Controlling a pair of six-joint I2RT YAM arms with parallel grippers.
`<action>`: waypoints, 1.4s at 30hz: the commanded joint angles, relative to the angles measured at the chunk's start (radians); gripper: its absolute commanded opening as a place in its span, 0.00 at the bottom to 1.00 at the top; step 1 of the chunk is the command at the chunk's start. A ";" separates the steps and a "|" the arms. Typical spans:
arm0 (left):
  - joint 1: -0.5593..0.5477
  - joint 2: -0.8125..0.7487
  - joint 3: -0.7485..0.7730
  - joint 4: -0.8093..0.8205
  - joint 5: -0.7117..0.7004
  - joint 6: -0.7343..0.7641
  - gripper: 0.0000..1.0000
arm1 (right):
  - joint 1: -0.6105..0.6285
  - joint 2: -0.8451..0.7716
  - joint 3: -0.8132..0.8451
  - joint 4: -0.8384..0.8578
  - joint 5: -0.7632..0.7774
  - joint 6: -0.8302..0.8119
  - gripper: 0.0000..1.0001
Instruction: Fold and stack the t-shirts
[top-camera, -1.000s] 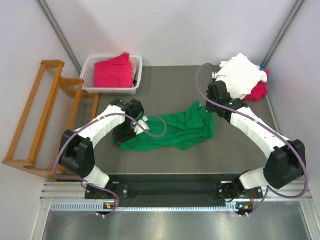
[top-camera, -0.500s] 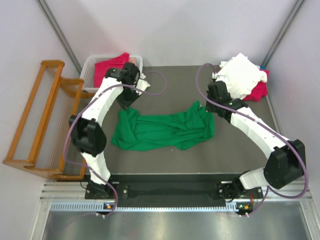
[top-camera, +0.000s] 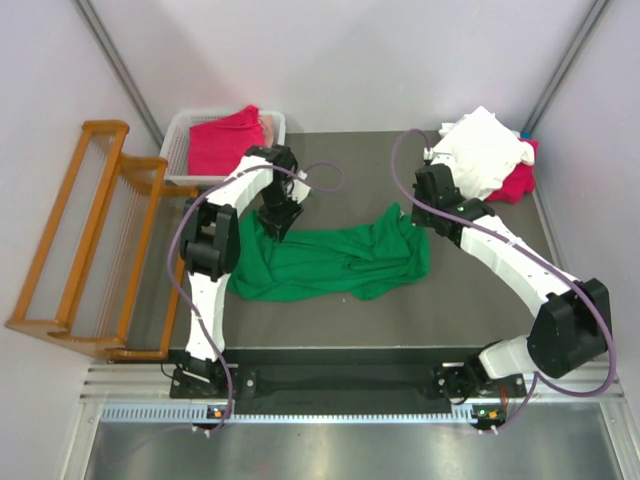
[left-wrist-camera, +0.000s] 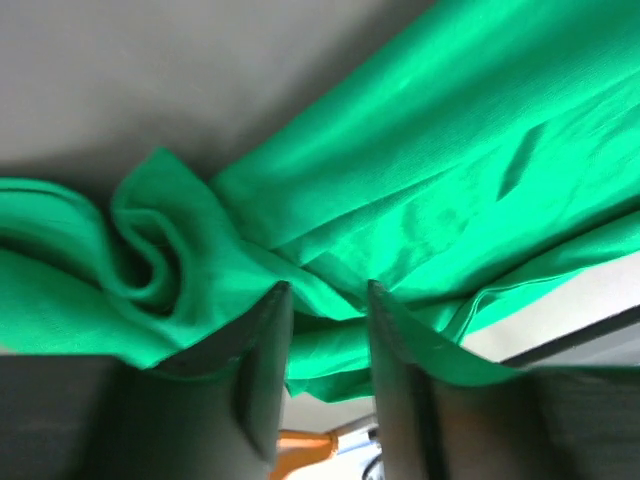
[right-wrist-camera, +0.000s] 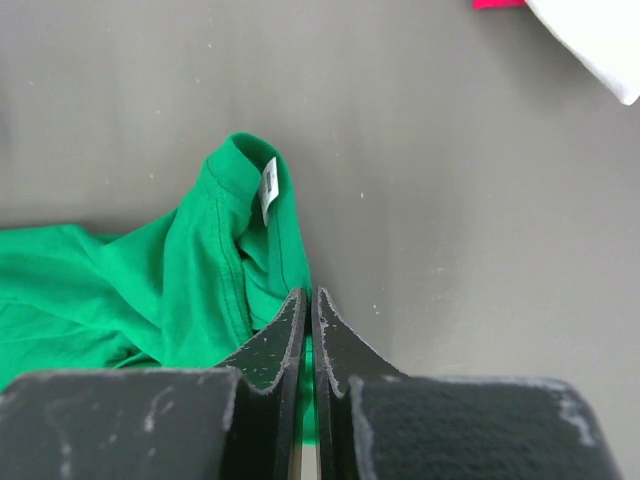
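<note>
Seen from above, the light is bright, even and diffuse. Shadows on the dark worktop (top-camera: 330, 320) are faint and soft-edged, and the picture is sharp throughout. In the left wrist view the left pincer (left-wrist-camera: 325, 290) sits close to the lens, dark and out of focus. The green t-shirt (left-wrist-camera: 430, 150) beyond it is crisper, with a pale sheen up and right of the pincer. In the right wrist view the right pincer (right-wrist-camera: 308, 297) is shadowed yet fairly sharp. The white t-shirt (right-wrist-camera: 600, 40) far up-right of it is washed out.
</note>
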 joint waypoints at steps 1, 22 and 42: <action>0.023 -0.054 0.073 0.031 0.035 -0.017 0.46 | -0.006 -0.014 -0.010 0.058 -0.004 0.002 0.00; 0.102 -0.157 -0.019 0.207 0.047 -0.072 0.67 | -0.006 -0.007 -0.011 0.062 -0.004 0.005 0.00; 0.114 -0.048 -0.019 0.227 0.027 -0.078 0.30 | -0.008 -0.040 -0.020 0.058 0.007 0.003 0.00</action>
